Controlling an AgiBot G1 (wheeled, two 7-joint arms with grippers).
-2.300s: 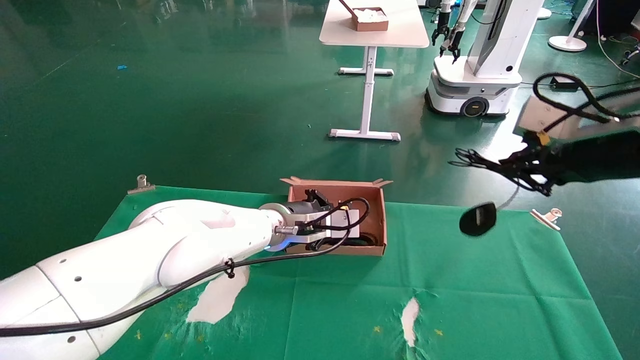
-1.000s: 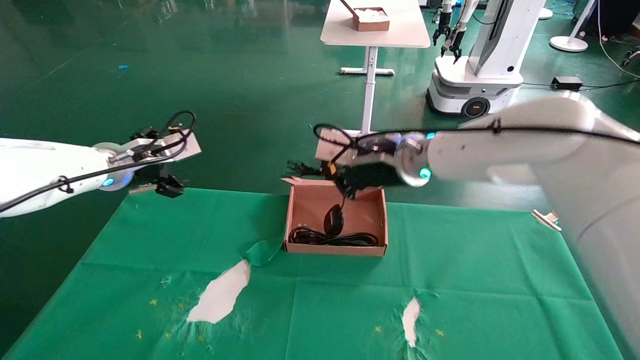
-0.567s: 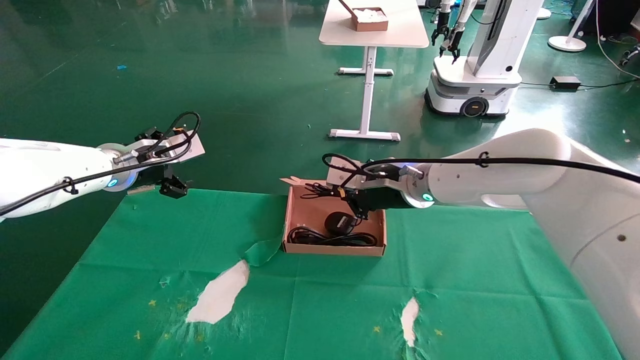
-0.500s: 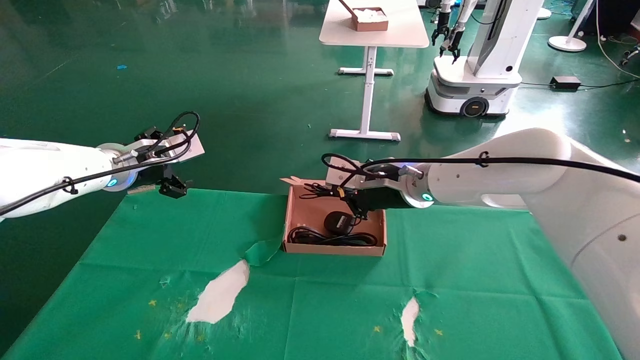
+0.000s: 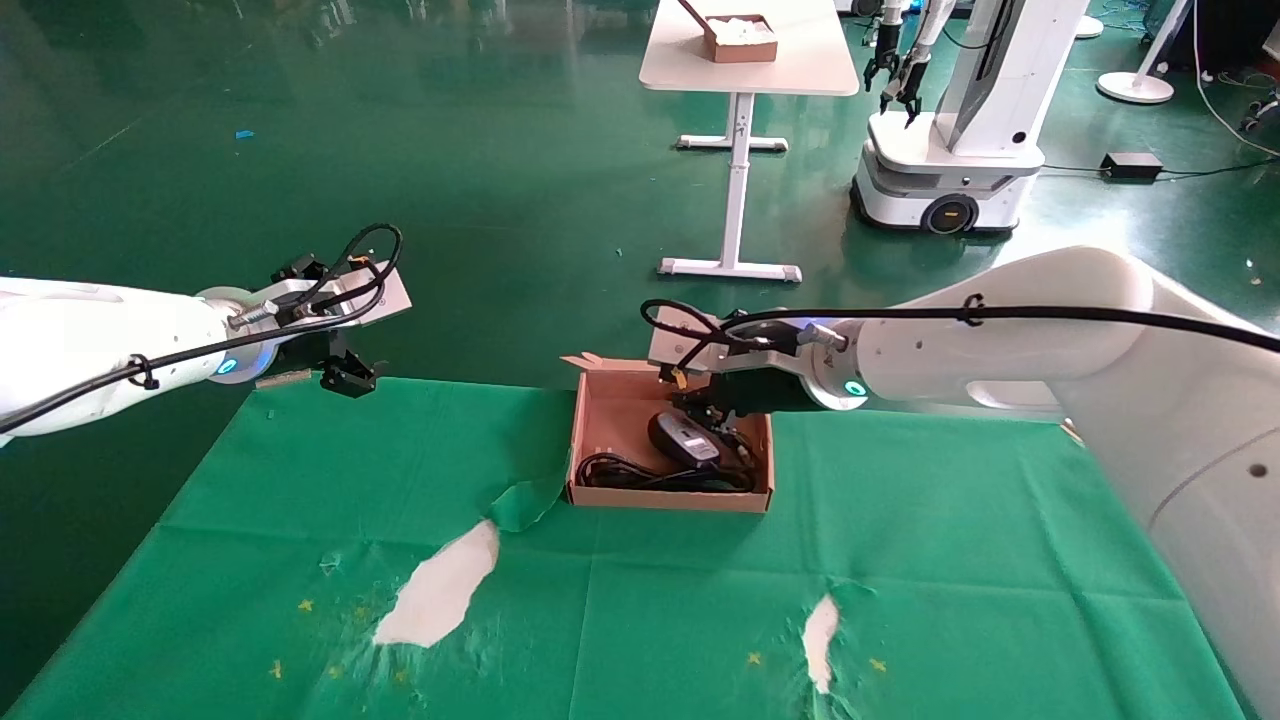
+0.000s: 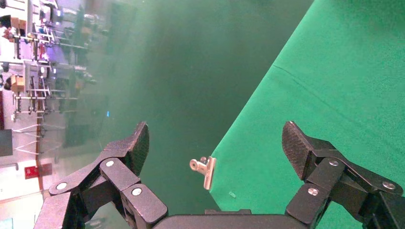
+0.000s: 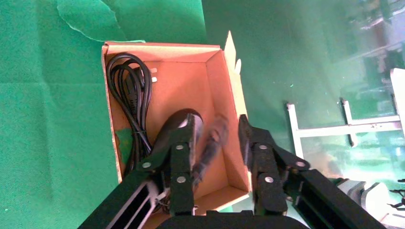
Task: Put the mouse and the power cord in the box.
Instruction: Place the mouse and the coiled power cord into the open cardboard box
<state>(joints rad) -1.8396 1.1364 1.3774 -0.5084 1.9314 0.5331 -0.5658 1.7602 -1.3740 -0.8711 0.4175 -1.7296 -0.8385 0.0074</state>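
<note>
The small black oval computer mouse (image 5: pixel 683 438) with its grey centre strip lies inside the shallow brown cardboard box (image 5: pixel 590 440), toward the box's right half, resting partly on the thick black power cord (image 5: pixel 640 474). That cord is bundled in a flat, elongated coil along the near wall of the box; in the right wrist view the cord (image 7: pixel 130 95) runs down one long side and the mouse (image 7: pixel 173 130) sits just beside it. The box stands near the far edge of a table draped in green cloth (image 5: pixel 900 560), which is torn in two places with pale patches showing through.

The right gripper (image 5: pixel 712 410) hangs low over the far right corner of the box, right above the mouse. Its fingers (image 7: pixel 185 143) are parted, and a blurred dark strand, apparently the mouse's thin cable (image 7: pixel 210 148), passes between them; I cannot tell whether it touches them.

The left gripper (image 5: pixel 345 376) is held well off to the left, above the far left corner of the table, its jaws spread wide with nothing between them. A small metal clip (image 6: pixel 204 170) on the cloth's edge shows between its fingers (image 6: pixel 131 148).
</note>
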